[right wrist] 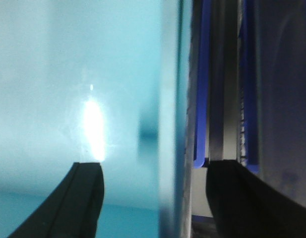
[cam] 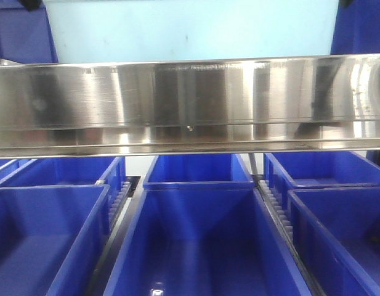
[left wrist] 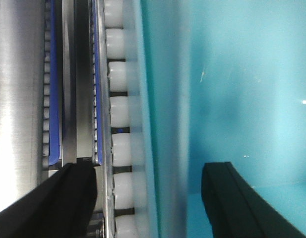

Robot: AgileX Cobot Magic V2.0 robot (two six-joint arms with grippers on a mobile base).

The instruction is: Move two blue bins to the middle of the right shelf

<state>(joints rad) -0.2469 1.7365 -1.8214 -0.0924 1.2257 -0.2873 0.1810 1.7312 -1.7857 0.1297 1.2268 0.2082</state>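
No legible text, label, brand, number or sign appears in any view. The blue bins [cam: 196, 246], the steel shelf rail [cam: 190, 105] and the white rollers [left wrist: 125, 148] show plain, unmarked surfaces as far as the views resolve.

A brushed steel shelf rail [cam: 190, 105] was seen across the frame's middle, and a light blue bin was above.
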